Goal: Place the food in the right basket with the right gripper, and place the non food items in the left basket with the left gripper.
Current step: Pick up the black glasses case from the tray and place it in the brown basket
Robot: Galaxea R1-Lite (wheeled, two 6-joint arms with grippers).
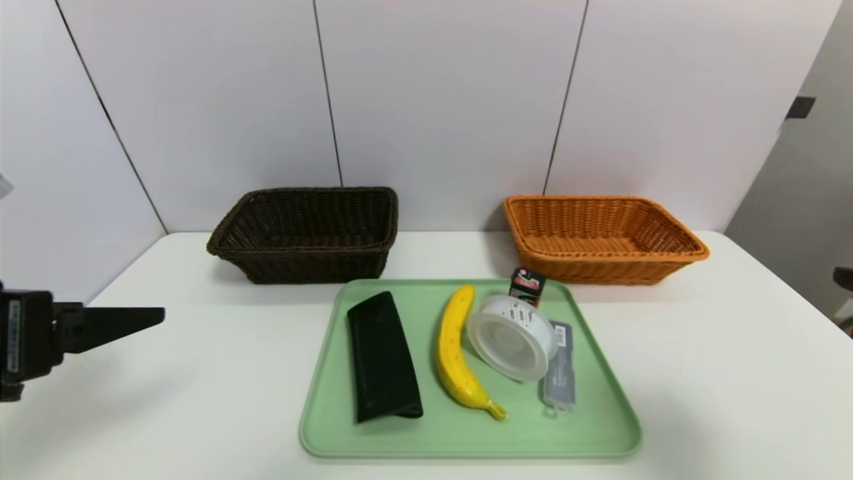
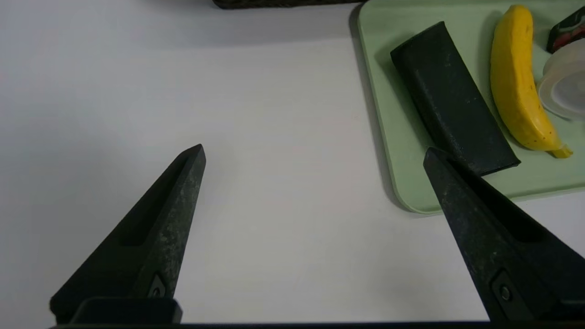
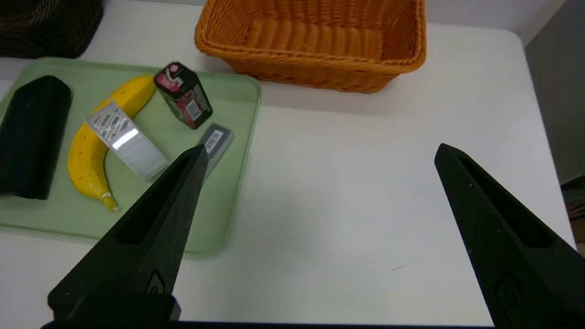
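On the green tray [image 1: 466, 433] lie a yellow banana [image 1: 456, 350], a black case [image 1: 383, 357], a clear round plastic piece [image 1: 513, 337], a small black-and-red carton [image 1: 526, 285] and a flat grey pack [image 1: 560, 367]. Behind the tray stand a dark brown basket [image 1: 306, 230] on the left and an orange basket [image 1: 600, 233] on the right, both holding nothing. My left gripper [image 2: 314, 153] hangs open over bare table left of the tray, at the head view's left edge [image 1: 156, 317]. My right gripper [image 3: 321, 148] is open over bare table right of the tray [image 3: 228, 192].
The white table [image 1: 700, 373] ends at a pale panelled wall right behind the baskets. In the right wrist view the orange basket [image 3: 311, 68] stands beyond the gripper and the carton [image 3: 183, 93] stands upright at the tray's far corner.
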